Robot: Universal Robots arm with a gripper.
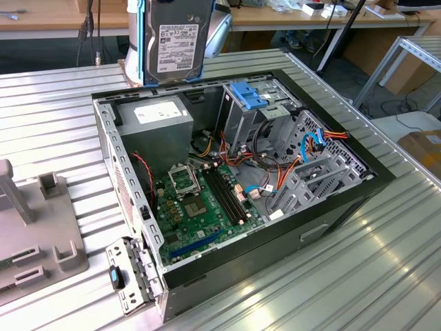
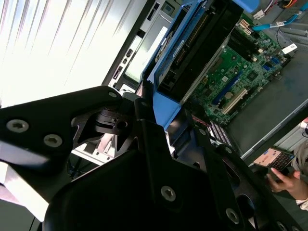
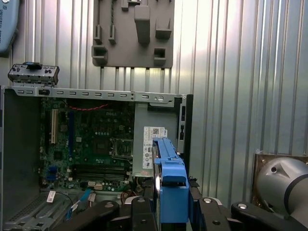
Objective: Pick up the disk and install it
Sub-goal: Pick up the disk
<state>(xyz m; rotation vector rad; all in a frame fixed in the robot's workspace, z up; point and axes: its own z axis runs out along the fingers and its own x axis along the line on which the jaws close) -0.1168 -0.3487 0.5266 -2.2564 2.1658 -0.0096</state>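
The disk (image 1: 173,40) hangs upright in the air above the far rim of the open computer case (image 1: 344,207), its dark face and white label turned toward the exterior view. A blue frame runs along its edges. In the first wrist view the disk (image 3: 171,185) shows edge-on, above the power supply end of the case. My gripper (image 3: 171,211) is shut on it, with black fingers (image 3: 139,211) on either side. In the second wrist view the disk (image 2: 192,48) juts out from the black gripper (image 2: 159,115) over the motherboard.
Inside the case lie a green motherboard (image 1: 200,203), a grey power supply box (image 1: 155,127) with a white label, a light-blue bracket (image 1: 249,95) on the drive bay, and coloured cables. A grey fixture (image 1: 38,234) sits on the ribbed metal table. A hand (image 2: 284,180) holds a phone.
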